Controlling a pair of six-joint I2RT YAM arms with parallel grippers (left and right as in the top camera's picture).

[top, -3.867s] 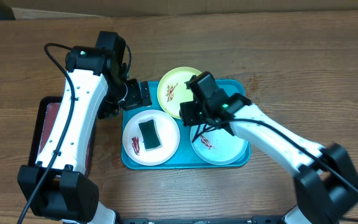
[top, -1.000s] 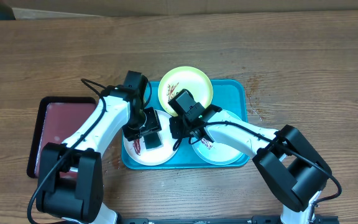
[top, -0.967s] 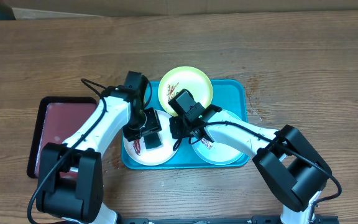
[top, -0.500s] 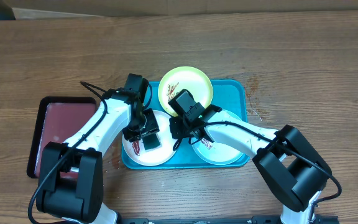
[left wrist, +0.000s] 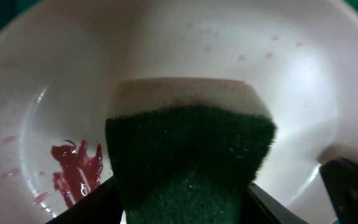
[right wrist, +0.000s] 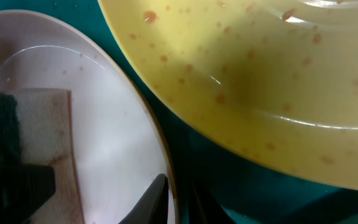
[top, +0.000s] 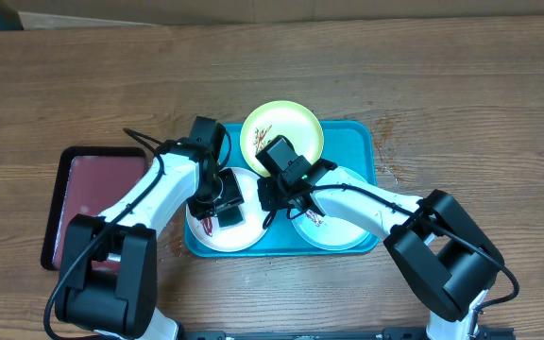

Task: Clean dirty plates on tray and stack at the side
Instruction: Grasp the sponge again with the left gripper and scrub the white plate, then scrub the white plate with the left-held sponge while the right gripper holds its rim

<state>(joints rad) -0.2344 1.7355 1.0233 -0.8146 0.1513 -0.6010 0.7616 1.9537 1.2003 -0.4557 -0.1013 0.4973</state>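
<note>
1. The tray [top: 365, 142] is a teal-blue plastic rectangle with rounded corners and a raised rim. It lies flat on a brown wood-grain table [top: 461, 85].
2. The yellow-green plate [top: 286, 127] is round and glossy and sits at the tray's far edge, with its rim reaching past that edge. Fine reddish specks and a few thin dark-red streaks mark it.
3. The white plate [top: 246, 234] is a smooth, shiny, shallow dish in the tray's near-left corner. A wet dark-red smear [left wrist: 74, 171] sits on its left side, with faint pink dots scattered elsewhere.
4. The pale mint plate [top: 348, 227] fills the tray's near-right corner, partly under the right arm. It has a small red smear near its left side.
5. The sponge [left wrist: 188, 149] is a rectangular block, with a coarse dark-green scouring layer over soft tan foam. It rests in the middle of the white plate, just right of the smear.
6. The left gripper [top: 223, 200] is over the tray's left half. Its grey fingers press against two opposite sides of the sponge, clamped on it.
7. The right gripper [right wrist: 174, 190] is near the tray's middle, between the three plates. Its thin dark fingertips are nearly together, pinching the white plate's right rim: one tip is inside the dish, the other over the teal floor.
8. A maroon tray [top: 88, 194] with a black rim and rounded corners lies off the teal tray's left side, not touching it.
</note>
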